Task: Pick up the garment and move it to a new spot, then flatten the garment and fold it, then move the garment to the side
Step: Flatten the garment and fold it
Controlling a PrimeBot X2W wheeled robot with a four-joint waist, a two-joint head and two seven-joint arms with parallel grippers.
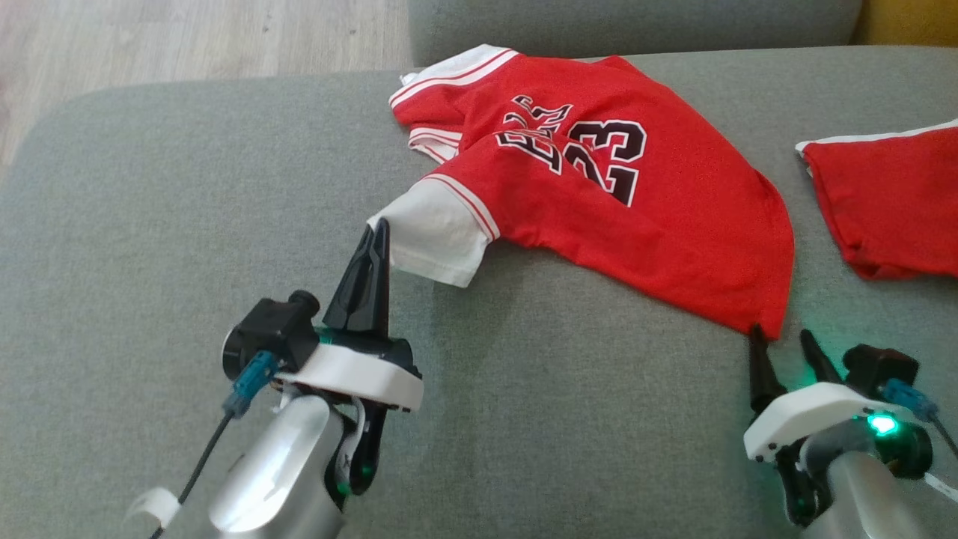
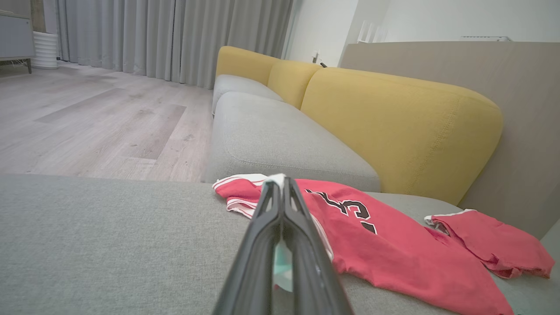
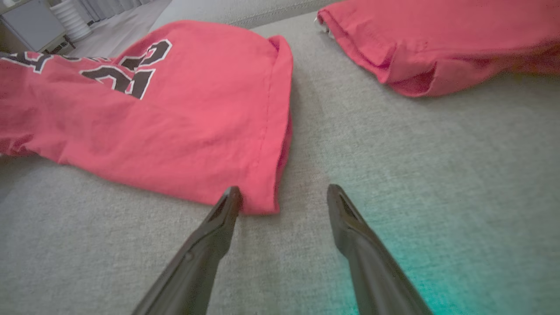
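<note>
Jersey [image 1: 599,187] status: red, black "23" outlined in white, number side up, rumpled. It lay on the grey seat cushion [image 1: 187,224], toward the far edge, shoulders to the cushion's left and hem to its right. One white sleeve [image 1: 430,239] stuck out toward the near edge.

Left gripper [image 1: 380,223]: we saw the fingers pressed together, clamped on the outer edge of that white sleeve. Left wrist view agreed: left gripper [image 2: 280,180] had a tab of white fabric pinched at the tips, with the jersey [image 2: 393,245] spread beyond them.

Right gripper [image 1: 781,333]: fingers apart, nothing between them, low over the cushion at the jersey's near hem corner. In the right wrist view, one finger [image 3: 223,218] had its tip at that hem corner. We could not tell whether it touched. The other finger sat over bare cushion. A green light [image 1: 883,424] glowed on the right wrist.

A second red garment [image 1: 891,202] with white trim lay on the same cushion to the jersey's right, with a strip of bare cushion between the two.

The left wrist view also gave us yellow back cushions [image 2: 393,122], a wood floor [image 2: 87,122] and grey curtains [image 2: 175,35].
</note>
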